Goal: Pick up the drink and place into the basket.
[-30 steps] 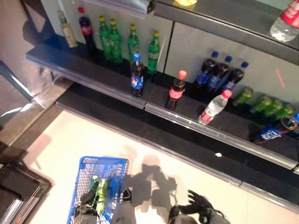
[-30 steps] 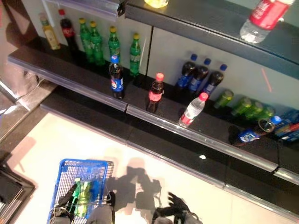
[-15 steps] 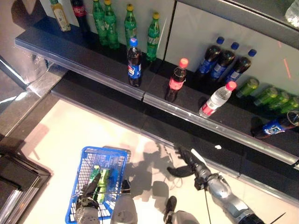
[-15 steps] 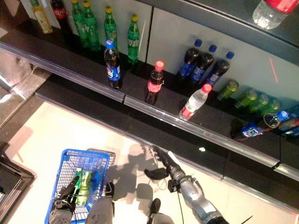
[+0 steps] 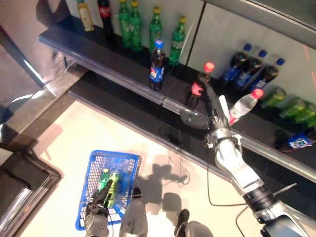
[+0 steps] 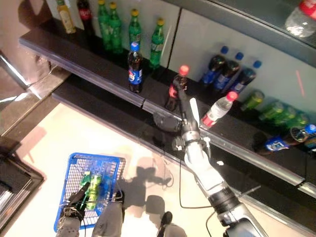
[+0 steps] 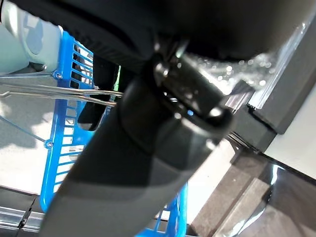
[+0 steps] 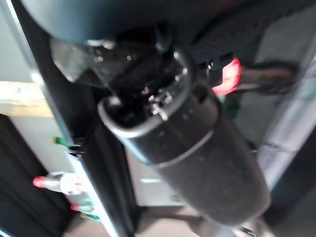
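Observation:
A dark drink bottle with a red cap and red label (image 5: 198, 90) stands upright at the front of the lower shelf (image 5: 123, 74). My right hand (image 5: 206, 112) is stretched out to it, open, with straight fingers (image 6: 183, 101) just in front of and beside the bottle and the thumb spread to the left. I cannot tell if they touch it. The bottle's red label shows past the hand in the right wrist view (image 8: 225, 77). My left hand (image 5: 97, 214) is shut on the wire handles (image 7: 54, 92) of the blue basket (image 5: 127, 163), which hangs low at the left with green drinks (image 5: 108, 180) inside.
On the shelf stand a dark bottle with a blue cap (image 5: 157, 69), green bottles (image 5: 154, 25), a clear bottle with a red cap (image 5: 243, 104) right of my hand, dark blue-capped bottles (image 5: 253, 70) and green cans (image 5: 291, 104). A dark shelf unit stands at the left.
My right arm has risen from low over the floor up to the shelf, and the hand now reaches the red-capped bottle. The camera view has shifted. The blue basket hangs as before.

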Robot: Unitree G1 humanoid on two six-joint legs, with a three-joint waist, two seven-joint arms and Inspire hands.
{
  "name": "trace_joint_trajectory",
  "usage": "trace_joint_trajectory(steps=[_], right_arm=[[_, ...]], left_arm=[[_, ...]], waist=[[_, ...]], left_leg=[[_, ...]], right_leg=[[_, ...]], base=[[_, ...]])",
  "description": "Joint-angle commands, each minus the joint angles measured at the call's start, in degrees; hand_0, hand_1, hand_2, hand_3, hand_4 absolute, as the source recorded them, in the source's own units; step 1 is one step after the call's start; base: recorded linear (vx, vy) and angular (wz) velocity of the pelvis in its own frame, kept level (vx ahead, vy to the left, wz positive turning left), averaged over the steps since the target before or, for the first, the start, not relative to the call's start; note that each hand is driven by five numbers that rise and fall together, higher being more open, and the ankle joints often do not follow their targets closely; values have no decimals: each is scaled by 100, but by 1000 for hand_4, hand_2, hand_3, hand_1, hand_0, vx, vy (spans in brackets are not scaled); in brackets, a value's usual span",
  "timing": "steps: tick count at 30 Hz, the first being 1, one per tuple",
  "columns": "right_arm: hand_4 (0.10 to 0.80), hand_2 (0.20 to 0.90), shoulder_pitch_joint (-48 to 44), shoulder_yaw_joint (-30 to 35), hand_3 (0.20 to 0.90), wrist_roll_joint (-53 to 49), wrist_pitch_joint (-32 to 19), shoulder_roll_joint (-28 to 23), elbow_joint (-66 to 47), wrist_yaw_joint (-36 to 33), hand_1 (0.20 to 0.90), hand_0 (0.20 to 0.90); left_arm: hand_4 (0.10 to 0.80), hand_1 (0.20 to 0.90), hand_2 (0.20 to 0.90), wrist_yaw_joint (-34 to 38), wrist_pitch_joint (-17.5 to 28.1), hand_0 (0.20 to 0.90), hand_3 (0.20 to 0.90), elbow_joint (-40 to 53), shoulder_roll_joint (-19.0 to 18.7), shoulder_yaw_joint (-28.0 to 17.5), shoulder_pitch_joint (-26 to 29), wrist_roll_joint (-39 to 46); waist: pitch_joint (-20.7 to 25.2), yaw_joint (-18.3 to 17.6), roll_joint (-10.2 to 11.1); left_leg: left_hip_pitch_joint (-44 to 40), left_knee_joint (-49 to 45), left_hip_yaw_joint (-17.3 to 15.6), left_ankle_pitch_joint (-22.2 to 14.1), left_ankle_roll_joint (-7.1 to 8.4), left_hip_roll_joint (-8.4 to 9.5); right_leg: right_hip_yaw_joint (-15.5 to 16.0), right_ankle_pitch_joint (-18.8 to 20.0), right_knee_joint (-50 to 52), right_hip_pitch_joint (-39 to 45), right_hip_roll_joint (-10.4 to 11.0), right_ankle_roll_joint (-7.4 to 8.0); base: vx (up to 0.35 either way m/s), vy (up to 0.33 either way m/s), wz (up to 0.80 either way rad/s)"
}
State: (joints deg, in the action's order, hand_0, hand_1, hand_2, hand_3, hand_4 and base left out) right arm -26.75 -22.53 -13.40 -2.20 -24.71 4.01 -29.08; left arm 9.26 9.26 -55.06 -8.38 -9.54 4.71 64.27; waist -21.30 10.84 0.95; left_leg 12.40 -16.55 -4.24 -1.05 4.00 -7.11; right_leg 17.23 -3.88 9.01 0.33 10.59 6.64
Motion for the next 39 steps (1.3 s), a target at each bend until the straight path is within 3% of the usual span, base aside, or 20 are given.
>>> trace_joint_trajectory(steps=[1,6,14,26,39], right_arm=[[800,900,-938,510,900,562,-260,122,-346,-978,900,900],[800,900,-1333,699,900,928,-86,188,-100,-1952,900,900],[800,900,-1565,1106,900,1806,153,115,-140,-3370,900,900],[800,900,-1504,1145,900,1950,191,95,-547,-3574,900,900],[800,900,-1972,1157,900,600,-101,117,-62,-3157,900,900]], left_arm=[[100,300,300,-34,244,300,200,162,-281,467,-811,-606],[100,300,300,-68,234,300,200,280,-304,553,-701,-492],[100,300,300,-182,349,300,200,559,-198,757,-471,-283],[100,300,300,-89,460,300,200,776,-110,920,-341,-161],[100,300,300,-60,449,300,200,786,-224,1082,-324,-123]], waist=[[-82,211,-220],[-363,257,-377],[-714,160,-460],[-849,22,-469],[-850,64,-542]], left_leg=[[784,-381,498,508,392,-135],[985,-468,569,454,335,64],[1182,-535,580,325,220,238],[1269,-536,472,314,183,219],[1550,-542,488,287,85,309]], right_leg=[[223,-288,496,276,359,-189],[248,-248,637,17,463,-181],[68,-163,763,-402,516,-137],[-84,-172,855,-685,467,-196],[-173,-126,1067,-1293,475,-249]], base=[[-94,80,17],[-81,65,10],[-56,40,0],[-19,9,-6],[2,2,-1]])
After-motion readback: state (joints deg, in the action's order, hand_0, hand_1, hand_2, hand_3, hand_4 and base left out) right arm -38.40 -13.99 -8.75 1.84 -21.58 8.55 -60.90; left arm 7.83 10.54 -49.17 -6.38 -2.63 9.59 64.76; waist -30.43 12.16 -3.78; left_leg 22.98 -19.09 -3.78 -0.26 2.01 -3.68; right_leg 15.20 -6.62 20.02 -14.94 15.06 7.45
